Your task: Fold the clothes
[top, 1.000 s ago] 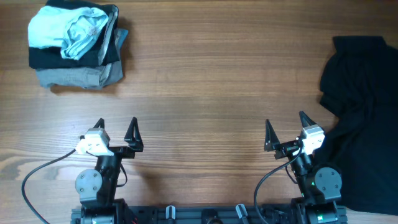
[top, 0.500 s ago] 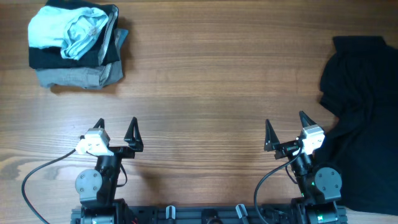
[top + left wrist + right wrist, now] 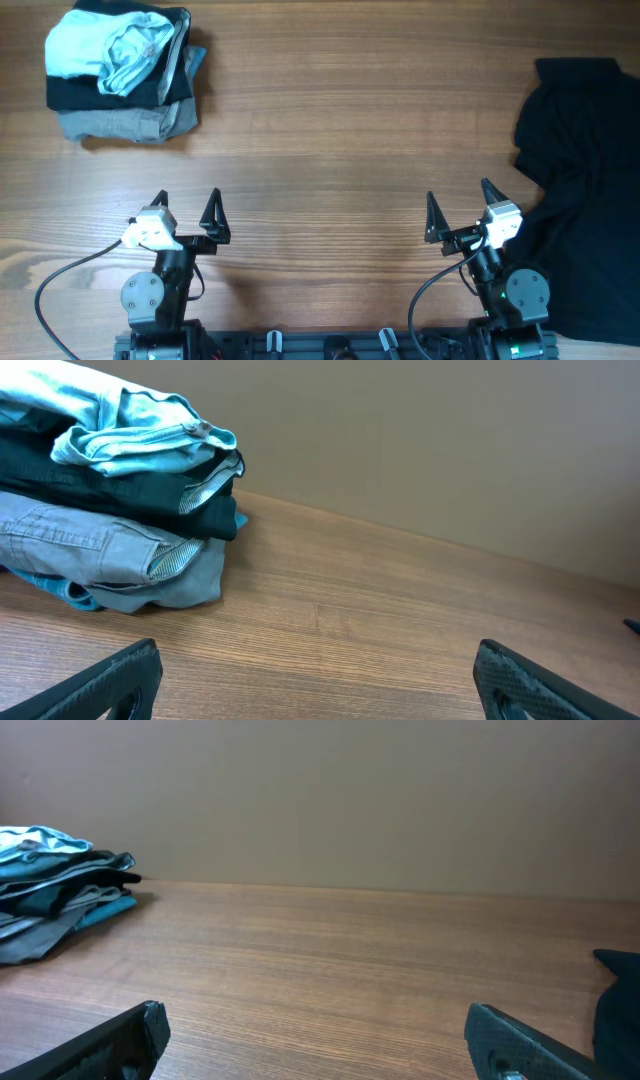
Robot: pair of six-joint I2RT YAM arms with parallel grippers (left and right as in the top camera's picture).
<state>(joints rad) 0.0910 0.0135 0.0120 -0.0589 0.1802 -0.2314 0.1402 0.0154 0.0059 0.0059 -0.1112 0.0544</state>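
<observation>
Nothing moved; our left end effector (image 3: 187, 194) and right end effector (image 3: 458, 190) gape empty; black garment (image 3: 585, 200) beside it shows broadly only overhead.

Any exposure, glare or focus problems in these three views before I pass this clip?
Overhead: even light, no glare, sharp; the black garment reads as a near-flat dark mass, its folds barely visible. Left wrist: the folded stack is crisp; the left gripper fingers near the lens look slightly soft. Right wrist: evenly lit, no glare.
</observation>
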